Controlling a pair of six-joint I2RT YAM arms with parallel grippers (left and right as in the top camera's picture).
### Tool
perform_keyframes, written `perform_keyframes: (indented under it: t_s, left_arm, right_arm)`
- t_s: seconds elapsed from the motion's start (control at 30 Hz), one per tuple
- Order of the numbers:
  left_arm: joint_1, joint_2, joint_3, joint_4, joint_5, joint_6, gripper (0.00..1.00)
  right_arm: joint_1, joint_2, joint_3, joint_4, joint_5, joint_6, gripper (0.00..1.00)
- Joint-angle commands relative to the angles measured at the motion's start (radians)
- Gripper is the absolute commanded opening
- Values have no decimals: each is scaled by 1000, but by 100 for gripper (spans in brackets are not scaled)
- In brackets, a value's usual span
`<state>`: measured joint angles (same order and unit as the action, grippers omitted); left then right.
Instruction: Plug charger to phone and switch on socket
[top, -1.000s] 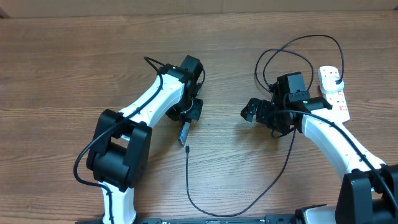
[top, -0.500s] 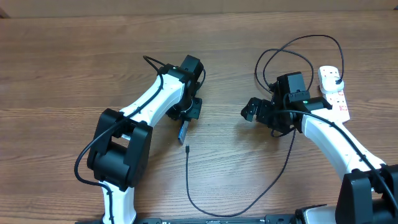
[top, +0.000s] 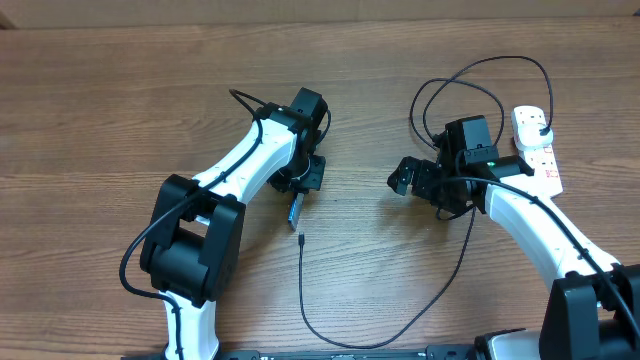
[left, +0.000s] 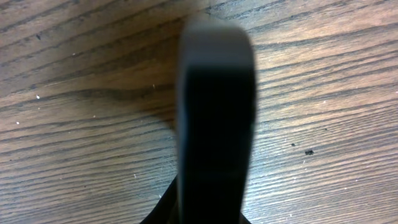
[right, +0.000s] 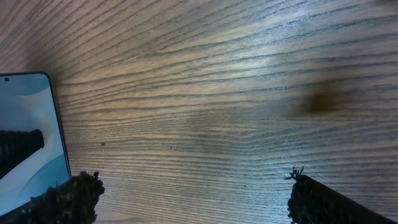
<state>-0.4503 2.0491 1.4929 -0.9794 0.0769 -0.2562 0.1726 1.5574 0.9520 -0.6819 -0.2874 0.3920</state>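
On a wooden table (top: 100, 120), two white-and-black arms work at getting a phone charged. The right gripper (top: 408, 180) hangs wide open and empty above bare wood, well apart from the socket (top: 537, 150), the white power strip at the table's far right edge behind that arm. The left gripper (top: 300, 185) is closed on the phone (top: 296, 211), which stands on edge near the table's middle. From overhead the phone shows only as a thin blue sliver. The right wrist camera catches its pale blue screen at the left of its frame, with a dark padded finger (right: 18, 142) pressed on the glass.

The charger (top: 302, 290) is a thin black cable. It runs from its plug (top: 541, 124), already sitting in the socket, loops behind the right arm, sweeps along the near edge and rises to the phone. Its connector tip (top: 301, 238) lies at the phone's lower end, just beside it. It is not yet seated.

The step in hand appears to be positioning the phone for the plugging-in. To do it well, the left gripper should hold the phone steady on edge, with the port in line with the cable's run. The free right gripper can then pinch the cable close behind the tip and push straight in, never at an angle. The slack loop gives room, so nothing need tug at the plug. Any release should be gentle, or the phone may topple and pull the tip out. Only then does the socket's switch come into play.
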Motion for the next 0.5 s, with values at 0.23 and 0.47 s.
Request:
perform_keyframes:
  t_s: [0.23,0.47]
  left_arm:
    - [-2,3,14,13,-7,-14,19]
    - [-2,4,14,12,-7,-16,22]
  right_arm:
    - [3,3,4,3,10,-1,100]
    - [3,3,4,3,10,0,100]
